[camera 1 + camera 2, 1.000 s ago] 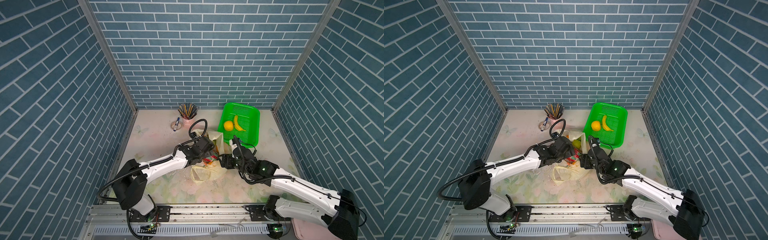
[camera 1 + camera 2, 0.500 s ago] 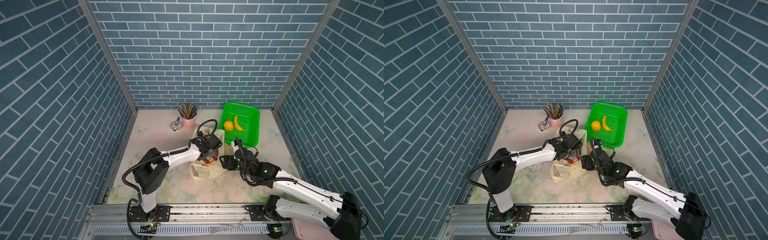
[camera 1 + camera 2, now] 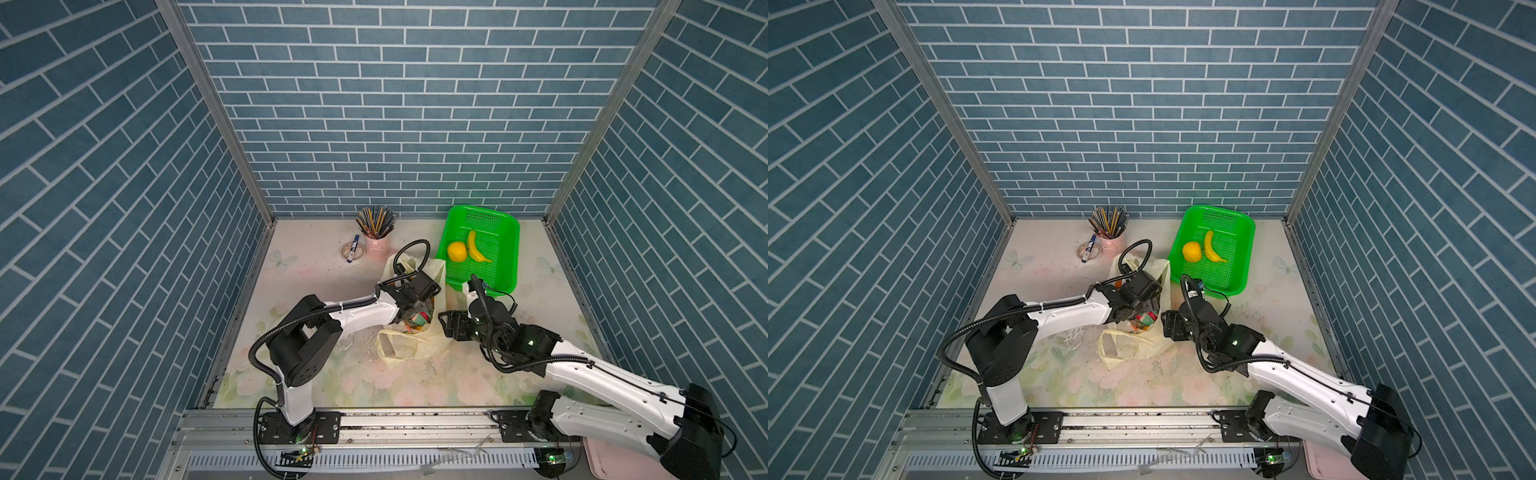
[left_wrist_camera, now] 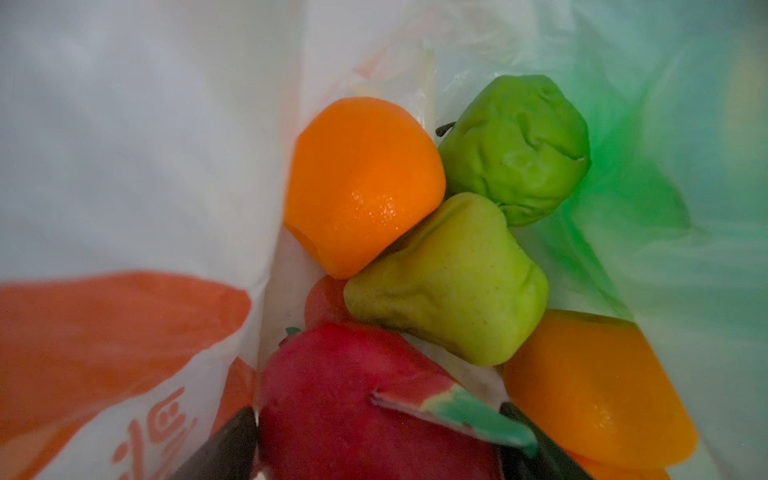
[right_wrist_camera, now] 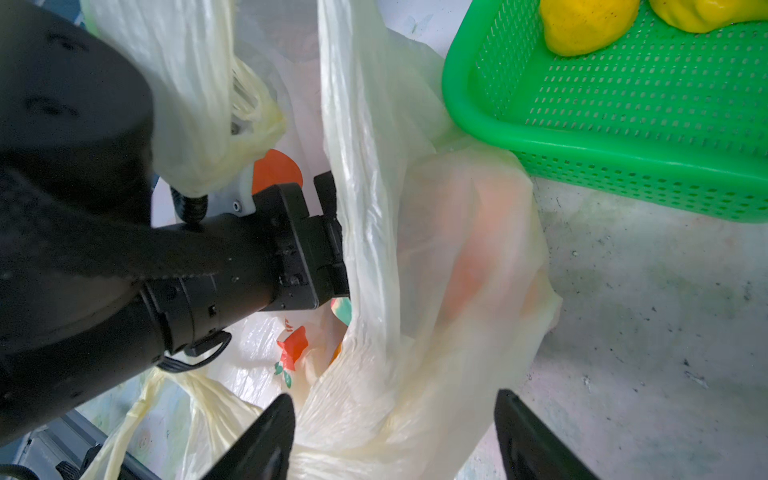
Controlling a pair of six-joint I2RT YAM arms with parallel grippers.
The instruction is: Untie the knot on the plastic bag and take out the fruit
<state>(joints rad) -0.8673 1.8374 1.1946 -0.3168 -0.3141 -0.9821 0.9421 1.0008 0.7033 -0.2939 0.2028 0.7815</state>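
The pale yellow plastic bag point(image 3: 415, 349) point(image 3: 1138, 345) lies mid-table with its mouth open; the knot is out of view. My left gripper point(image 3: 415, 313) point(image 4: 378, 449) reaches inside it and stands open, its dark fingers point(image 4: 224, 449) on either side of the pink-red dragon fruit point(image 4: 353, 415). Beyond that lie an orange point(image 4: 361, 183), a green lumpy fruit point(image 4: 519, 145), a yellow-green one point(image 4: 453, 282) and another orange point(image 4: 594, 382). My right gripper point(image 3: 446, 326) point(image 5: 395, 432) stands open against the bag's right side point(image 5: 457, 249), with crinkled plastic between its fingers.
Behind the bag on the right is a green basket point(image 3: 482, 216) point(image 5: 623, 124) holding a yellow round fruit point(image 3: 456, 251) and a banana point(image 3: 476, 247). A pink cup of pencils point(image 3: 376, 232) and a marker point(image 3: 353, 249) stand at the back.
My left arm has folded up at the elbow and its gripper has pushed a little further right, deeper into the bag. The right arm has barely moved.
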